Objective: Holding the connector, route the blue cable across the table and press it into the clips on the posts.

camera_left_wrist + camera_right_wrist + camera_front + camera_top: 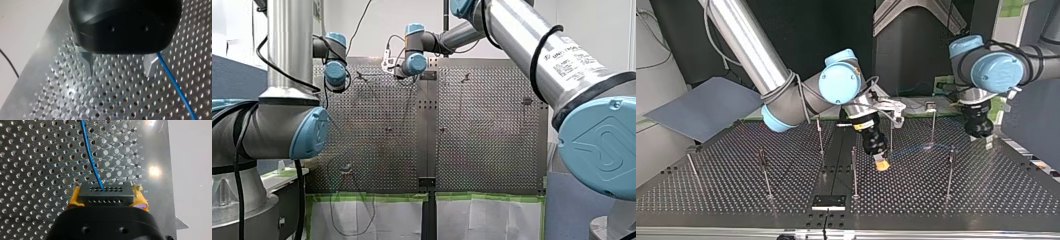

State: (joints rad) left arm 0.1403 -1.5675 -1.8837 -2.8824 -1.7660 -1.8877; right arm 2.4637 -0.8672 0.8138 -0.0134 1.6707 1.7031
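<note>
My yellow-padded right fingers [74, 199] clamp the black rectangular connector [106, 195], its thin blue cable [89, 155] running ahead of them, while my metal left fingers [87, 62] stand open, that cable just beside one.

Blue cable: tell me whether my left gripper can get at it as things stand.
Probably yes. The left gripper is open over the table, and the blue cable runs right beside one finger, outside the gap, with nothing between them.
</note>
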